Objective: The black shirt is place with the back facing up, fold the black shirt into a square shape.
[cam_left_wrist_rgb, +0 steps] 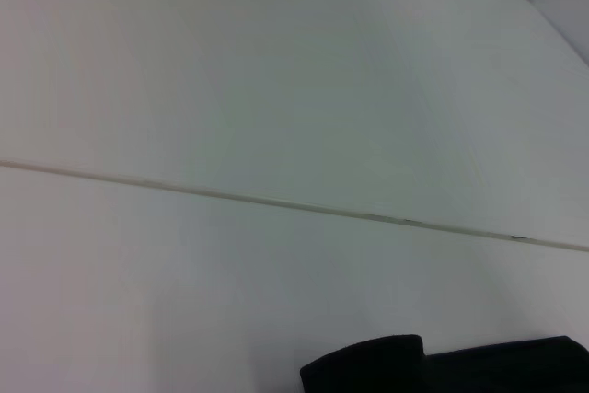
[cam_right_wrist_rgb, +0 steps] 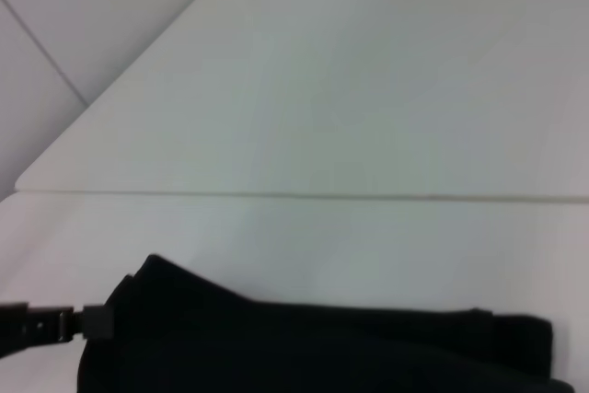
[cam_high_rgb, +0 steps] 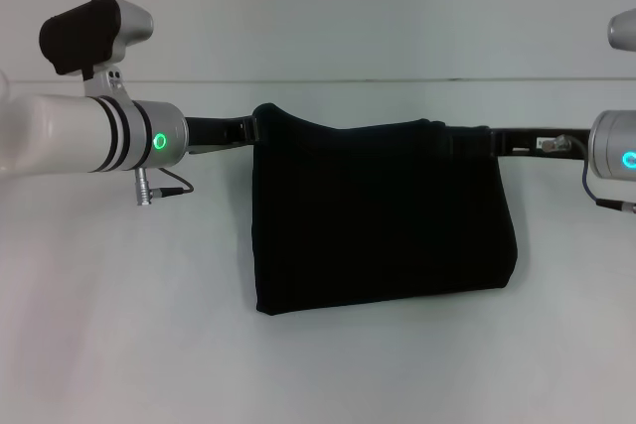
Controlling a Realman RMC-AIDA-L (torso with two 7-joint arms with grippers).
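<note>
- White table (cam_high_rgb: 119, 345) — spans the whole head view.
- Black shirt (cam_high_rgb: 383, 215) (folded to a rectangle) hangs between the two grippers, its lower edge near the table.
- Left gripper (cam_high_rgb: 248, 129) — jaws clamped on its top left corner.
- Right gripper (cam_high_rgb: 494, 140) — jaws clamped on the top right corner.

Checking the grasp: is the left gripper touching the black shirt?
Touching. In the head view the left gripper meets the black shirt at its upper corner, no gap between them.

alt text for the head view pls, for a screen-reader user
A folded black shirt lies on a white table, its far edge pinched at both corners by the robot's two grippers. The left gripper reaches in from the left and the right gripper from the right, both low over the table at the shirt's far edge.
</note>
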